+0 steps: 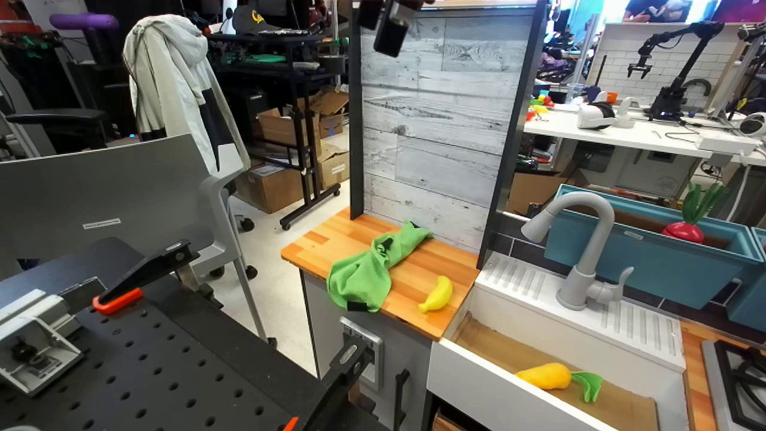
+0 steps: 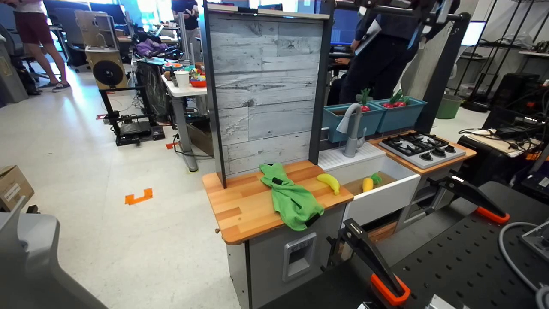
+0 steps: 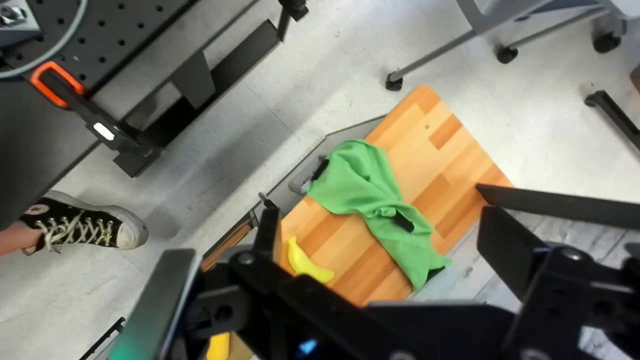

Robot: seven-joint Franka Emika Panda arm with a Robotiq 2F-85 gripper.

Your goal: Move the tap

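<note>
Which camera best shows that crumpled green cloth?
The wrist view: the crumpled green cloth looks largest there, unblocked, from above. Both exterior views show it smaller, slantwise, partly overhanging the flat brown wooden worktop.

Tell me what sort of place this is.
Probably a robotics lab, part of it fitted out as a kitchen: a black robot arm stands on a white bench, a black table has a perforated top, and a grey tap stands by a white sink.
</note>
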